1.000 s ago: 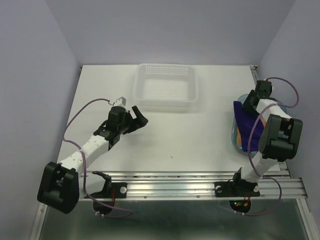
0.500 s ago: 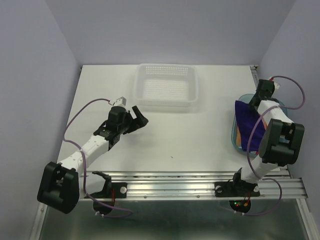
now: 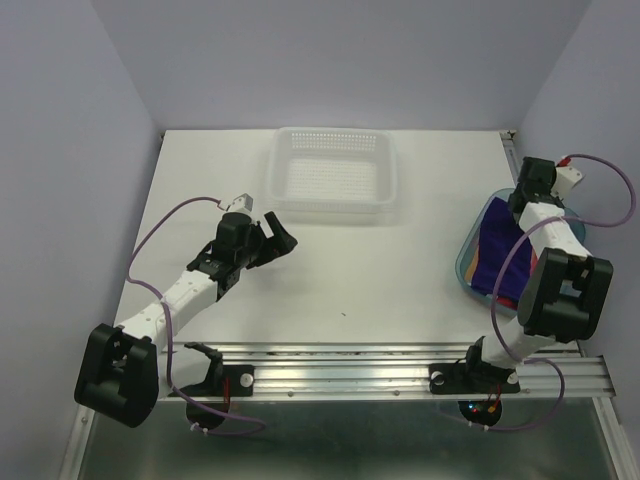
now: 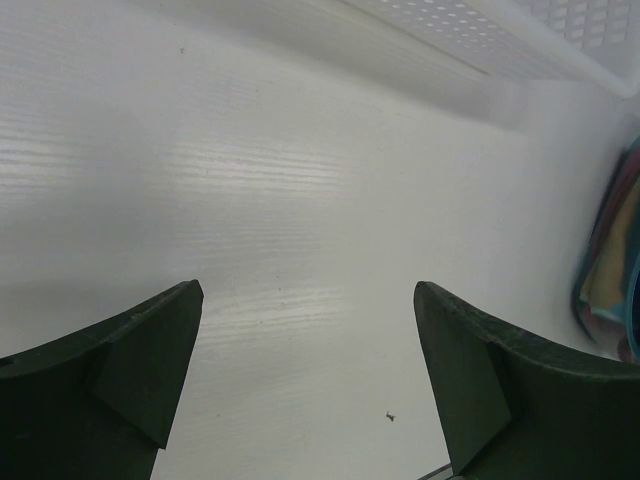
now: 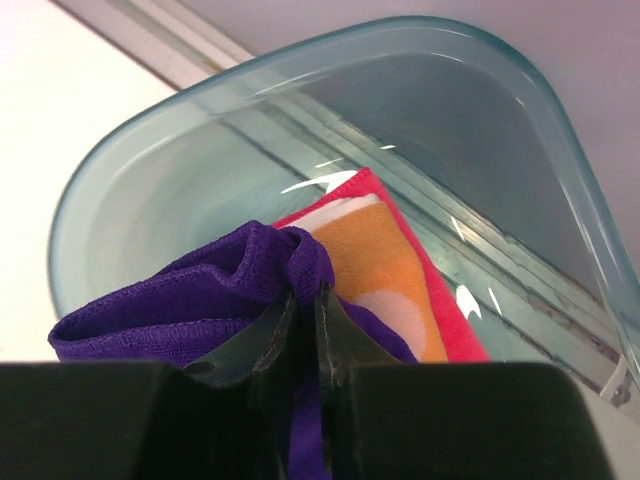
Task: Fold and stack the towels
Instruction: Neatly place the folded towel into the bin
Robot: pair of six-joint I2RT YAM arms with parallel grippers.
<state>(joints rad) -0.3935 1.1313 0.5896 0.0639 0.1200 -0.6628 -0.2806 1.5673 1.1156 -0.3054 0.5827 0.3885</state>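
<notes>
Our right jaws pinch a fold of the purple towel [image 5: 190,300], which lies on the orange towel [image 5: 372,250] and pink towel [image 5: 452,335] in the teal tray [image 5: 330,40] at 3 o'clock on the surface [image 3: 400,270]. Our left jaws are spread wide at 9 o'clock.

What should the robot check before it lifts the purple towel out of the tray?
1. Right gripper shut on the purple towel: ok.
2. Orange towel and pink towel outside the pinch: looks ok, both lie behind the fingers.
3. How much cloth the pinch holds: cannot tell, the fingers hide it.
4. Left gripper open and away from the tray: ok.
5. Bare table between the arms for spreading: ok.
</notes>
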